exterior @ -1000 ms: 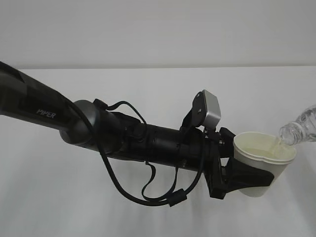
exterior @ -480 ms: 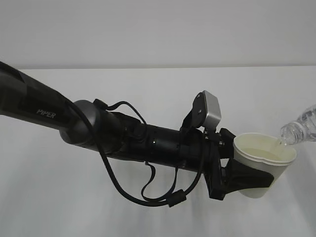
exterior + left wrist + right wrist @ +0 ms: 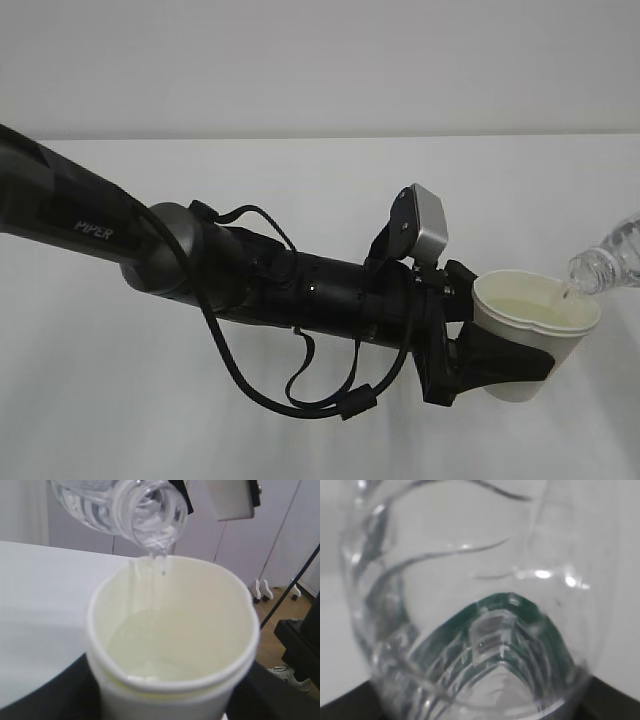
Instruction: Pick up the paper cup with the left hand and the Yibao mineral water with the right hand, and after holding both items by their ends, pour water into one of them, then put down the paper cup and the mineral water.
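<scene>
My left gripper point(image 3: 500, 365) is shut on the white paper cup point(image 3: 532, 330) and holds it upright above the table at the right. The cup point(image 3: 172, 645) holds some water. The clear Yibao mineral water bottle point(image 3: 605, 265) comes in tilted from the right edge, its open neck just over the cup's rim. In the left wrist view the bottle's mouth point(image 3: 150, 507) hangs above the cup and a thin stream of water falls in. The right wrist view is filled by the bottle's ribbed body with its green label point(image 3: 485, 630). My right gripper's dark fingers point(image 3: 350, 702) show at the bottom corners, shut on the bottle.
The white table point(image 3: 320, 200) runs to a pale wall behind. The left arm point(image 3: 200, 265) with loose black cables point(image 3: 300, 390) spans the left and middle. The left wrist view shows a wooden floor and black equipment point(image 3: 297, 645) beyond the table.
The bottle's neck has stayed in place over the cup's rim. The cup and left arm have stayed in place.
</scene>
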Robot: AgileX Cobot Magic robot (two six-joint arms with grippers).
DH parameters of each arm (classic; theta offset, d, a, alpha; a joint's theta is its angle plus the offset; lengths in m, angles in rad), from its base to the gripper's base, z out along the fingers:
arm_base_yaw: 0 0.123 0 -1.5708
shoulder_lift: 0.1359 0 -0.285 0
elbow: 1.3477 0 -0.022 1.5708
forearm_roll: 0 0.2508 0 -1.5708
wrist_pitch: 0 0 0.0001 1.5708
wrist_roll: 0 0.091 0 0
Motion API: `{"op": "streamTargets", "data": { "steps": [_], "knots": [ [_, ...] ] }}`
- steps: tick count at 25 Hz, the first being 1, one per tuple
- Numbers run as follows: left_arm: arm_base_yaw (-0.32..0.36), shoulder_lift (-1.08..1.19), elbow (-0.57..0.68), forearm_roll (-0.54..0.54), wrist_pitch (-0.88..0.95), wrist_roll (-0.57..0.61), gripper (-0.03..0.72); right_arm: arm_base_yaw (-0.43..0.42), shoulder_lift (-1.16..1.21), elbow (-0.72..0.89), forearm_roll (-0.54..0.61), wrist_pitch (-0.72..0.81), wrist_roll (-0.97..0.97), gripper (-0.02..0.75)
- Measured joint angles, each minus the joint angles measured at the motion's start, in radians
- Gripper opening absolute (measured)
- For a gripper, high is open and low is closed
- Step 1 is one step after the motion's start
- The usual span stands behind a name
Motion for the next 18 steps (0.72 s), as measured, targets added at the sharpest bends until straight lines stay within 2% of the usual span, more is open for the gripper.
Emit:
{"op": "streamTargets", "data": {
  "steps": [18],
  "knots": [
    [0.0, 0.0, 0.0, 0.008, 0.0, -0.002, 0.461, 0.0, 0.0, 0.0, -0.023, 0.002, 0.003, 0.455]
  ]
}}
